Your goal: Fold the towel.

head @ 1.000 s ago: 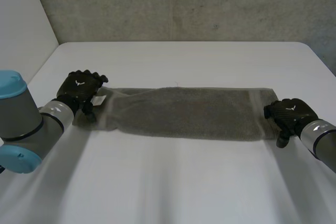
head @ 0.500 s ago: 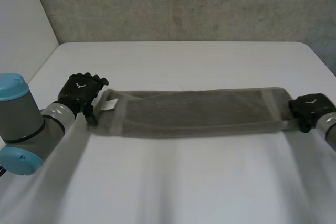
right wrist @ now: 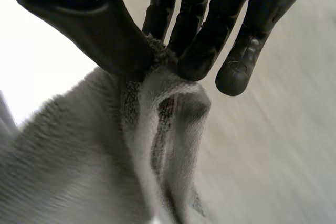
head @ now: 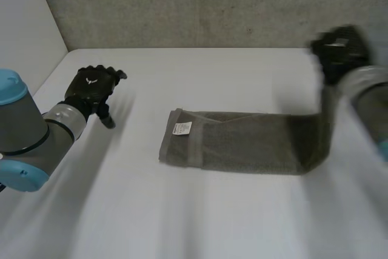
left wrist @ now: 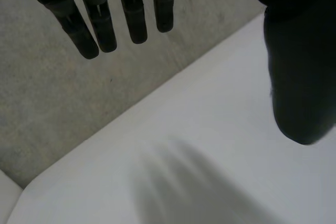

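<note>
A grey towel [head: 242, 142], folded into a long strip, lies across the middle of the white table [head: 182, 222] with a small white label [head: 182, 128] at its left end. Its right end rises off the table to my right hand [head: 341, 50], held high near the back right. In the right wrist view the thumb and fingers [right wrist: 199, 40] pinch that end of the towel [right wrist: 157, 129]. My left hand [head: 91, 92] hovers over the table's left side, well clear of the towel. Its fingers [left wrist: 100, 19] are straight and hold nothing.
A concrete wall [head: 212, 4] runs behind the table's far edge. A white panel [head: 24, 28] stands at the left. The table's left edge lies close beside my left arm [head: 30, 144].
My right hand closed on the towel's right end, lifted it and dragged the whole towel rightward. The towel's left end slid away from my left hand, which stayed in place and open.
</note>
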Robot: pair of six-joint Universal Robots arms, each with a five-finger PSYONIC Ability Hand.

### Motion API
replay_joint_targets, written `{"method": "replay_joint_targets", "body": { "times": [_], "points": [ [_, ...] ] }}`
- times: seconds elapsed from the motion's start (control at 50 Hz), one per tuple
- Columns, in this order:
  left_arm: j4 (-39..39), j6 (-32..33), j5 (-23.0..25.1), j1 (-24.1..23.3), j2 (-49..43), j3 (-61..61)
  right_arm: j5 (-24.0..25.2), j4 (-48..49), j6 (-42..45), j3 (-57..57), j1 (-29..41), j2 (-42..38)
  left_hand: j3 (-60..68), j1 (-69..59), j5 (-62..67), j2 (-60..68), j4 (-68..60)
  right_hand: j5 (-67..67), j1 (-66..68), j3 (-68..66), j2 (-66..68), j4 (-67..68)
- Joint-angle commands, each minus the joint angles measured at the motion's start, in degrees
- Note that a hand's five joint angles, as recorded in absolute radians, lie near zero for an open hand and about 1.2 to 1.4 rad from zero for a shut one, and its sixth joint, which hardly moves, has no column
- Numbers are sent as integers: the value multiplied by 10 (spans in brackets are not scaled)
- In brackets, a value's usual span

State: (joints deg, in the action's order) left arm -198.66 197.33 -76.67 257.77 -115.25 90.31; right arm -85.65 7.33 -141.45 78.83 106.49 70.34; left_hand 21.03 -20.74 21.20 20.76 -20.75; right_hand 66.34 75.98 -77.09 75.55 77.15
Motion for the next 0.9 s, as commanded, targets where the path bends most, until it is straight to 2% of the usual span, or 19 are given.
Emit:
{"method": "replay_joint_targets", "body": {
  "times": [0.02, 0.08, 0.2, 0.22, 0.24, 0.26, 0.28, 0.36, 0.4, 0.42, 0.46, 0.56, 0.66, 0.8, 0.9],
  "points": [
    [2, -40, -2, -29, 7, -9, 30, 50, -4, 10, 244, -86, -27, 25, -129, -25, 25, 37, 40, -29, 45, 29],
    [2, -39, -5, -38, 6, -6, 36, 46, 9, 12, 265, -134, -27, 25, -129, -25, 25, 37, 40, -29, 45, 29],
    [2, -38, -13, -49, -1, -5, 48, 44, 8, 13, 268, -166, -27, 25, -129, -25, 25, 37, 40, -29, 45, 29],
    [2, -37, -15, -52, -1, -5, 52, 45, 4, 13, 264, -166, -27, 25, -129, -25, 25, -144, -141, 152, -136, -152],
    [2, -37, -16, -54, -2, -6, 51, 46, 0, 15, 261, -163, -27, 25, -129, -25, 25, -546, -542, 553, -538, -554],
    [2, -37, -16, -54, -2, -6, 51, 46, -1, 15, 261, -163, -27, 25, -129, -25, 25, -550, -546, 557, -542, -558],
    [2, -37, -16, -57, -3, -7, 48, 46, -12, 19, 260, -156, -27, 25, -129, -25, 25, -663, -660, 671, -655, -671],
    [1, -38, -16, -67, -4, -14, 51, 45, -59, 36, 231, -101, -27, 25, -129, -25, 25, -663, -660, 671, -655, -671],
    [1, -38, -16, -79, -3, -19, 58, 46, -115, 74, 169, -34, -27, 25, -129, -25, 25, -663, -660, 671, -655, -671],
    [1, -38, -16, -79, -3, -19, 58, 46, -116, 74, 169, -34, -27, 25, -129, -25, 25, -663, -660, 671, -655, -671],
    [1, -40, -16, -94, -3, -22, 59, 46, -153, 108, 123, 3, -27, 25, -129, -25, 25, -663, -660, 671, -655, -671],
    [1, -40, -17, -120, -5, -20, 56, 37, -162, 157, 81, 27, -27, 25, -129, -25, 25, -663, -660, 671, -655, -671],
    [-1, -41, -17, -140, -6, -15, 65, 22, -132, 211, 17, 27, -27, 25, -129, -25, 25, -663, -660, 671, -655, -671],
    [-1, -41, -17, -146, -12, -14, 110, 27, -95, 244, -11, -13, -27, 25, -129, -25, 25, -663, -660, 671, -655, -671],
    [-1, -41, -17, -146, -15, -13, 121, 32, -93, 237, -13, -57, -27, 25, -129, -25, 25, -550, -546, 557, -542, -558]
  ]
}}
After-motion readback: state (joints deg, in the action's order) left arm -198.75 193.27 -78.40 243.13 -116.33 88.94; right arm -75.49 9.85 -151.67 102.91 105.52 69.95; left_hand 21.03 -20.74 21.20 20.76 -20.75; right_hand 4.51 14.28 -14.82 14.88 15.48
